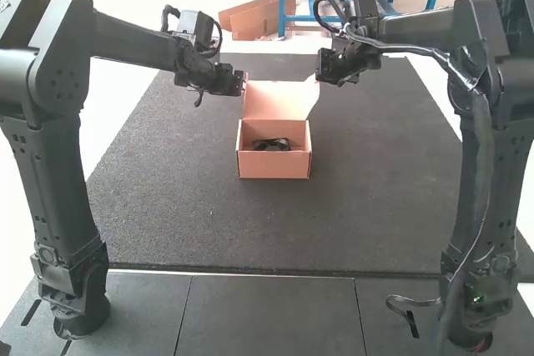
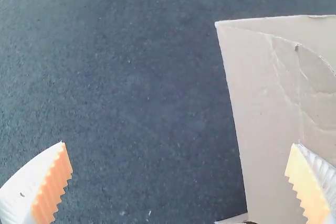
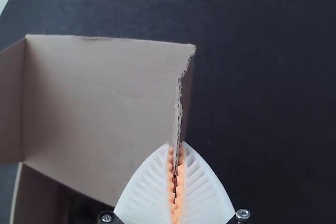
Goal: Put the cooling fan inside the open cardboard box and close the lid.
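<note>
Your right gripper [image 3: 176,148] is pressed together on the side edge of the lid [image 3: 105,108]: in the right wrist view its white ribbed fingers [image 3: 149,190] meet with the thin cardboard edge caught between the orange pads. From the high view, this gripper [image 1: 319,79] sits at the upper corner of the lid [image 1: 279,99] on the right arm's side. The lid stands upright, rising from the back wall of the cardboard box [image 1: 274,160], with its plain inner face turned toward the arms. Your left gripper [image 2: 178,148] is spread wide and pinches nothing. In the left wrist view one orange pad [image 2: 50,187] hangs over bare mat, and the other finger [image 2: 310,182] lies against the picture of the lid [image 2: 273,103]; whether it touches the cardboard cannot be told. In the high view the left gripper [image 1: 242,85] is just beside the lid's opposite upper corner, on the left arm's side. The cooling fan [image 1: 272,144], dark and lying low, is inside the box on its floor, below the rim. The box sits near the middle of the dark mat [image 1: 167,181], its front wall facing the arms' bases, and both arms reach in over the mat from either side toward the lid.
</note>
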`<state>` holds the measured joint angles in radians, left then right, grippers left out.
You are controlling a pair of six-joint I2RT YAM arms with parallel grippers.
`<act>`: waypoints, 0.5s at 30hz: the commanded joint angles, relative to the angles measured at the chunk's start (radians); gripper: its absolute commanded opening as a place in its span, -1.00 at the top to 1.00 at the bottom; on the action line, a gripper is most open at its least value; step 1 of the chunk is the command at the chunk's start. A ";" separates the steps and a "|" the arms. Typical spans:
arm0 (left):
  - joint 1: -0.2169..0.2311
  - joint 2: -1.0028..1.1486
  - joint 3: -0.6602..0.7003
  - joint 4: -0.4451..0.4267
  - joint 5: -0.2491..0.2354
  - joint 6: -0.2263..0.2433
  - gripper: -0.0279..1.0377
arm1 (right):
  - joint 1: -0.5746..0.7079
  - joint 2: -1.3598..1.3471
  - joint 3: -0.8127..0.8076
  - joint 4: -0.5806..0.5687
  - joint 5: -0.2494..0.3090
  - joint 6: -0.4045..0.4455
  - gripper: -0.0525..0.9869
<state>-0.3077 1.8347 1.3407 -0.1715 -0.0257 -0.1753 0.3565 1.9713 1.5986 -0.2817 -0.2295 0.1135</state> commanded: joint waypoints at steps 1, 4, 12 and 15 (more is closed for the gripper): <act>-0.005 -0.005 0.041 0.000 0.009 0.008 -0.86 | 0.036 0.004 0.026 -0.007 -0.018 -0.003 0.93; -0.005 -0.009 0.041 0.000 0.009 0.008 -0.86 | 0.045 0.000 0.024 -0.013 -0.018 -0.005 0.93; -0.005 -0.015 0.055 -0.023 0.009 0.005 -0.86 | 0.047 -0.032 0.012 -0.040 -0.016 -0.008 0.93; -0.005 -0.017 0.063 -0.033 0.009 0.005 -0.86 | 0.047 -0.048 0.003 -0.042 -0.016 -0.008 0.93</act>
<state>-0.3077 1.8347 1.3529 -0.2043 -0.0257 -0.1761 0.3923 1.9625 1.6051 -0.3065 -0.2291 0.1127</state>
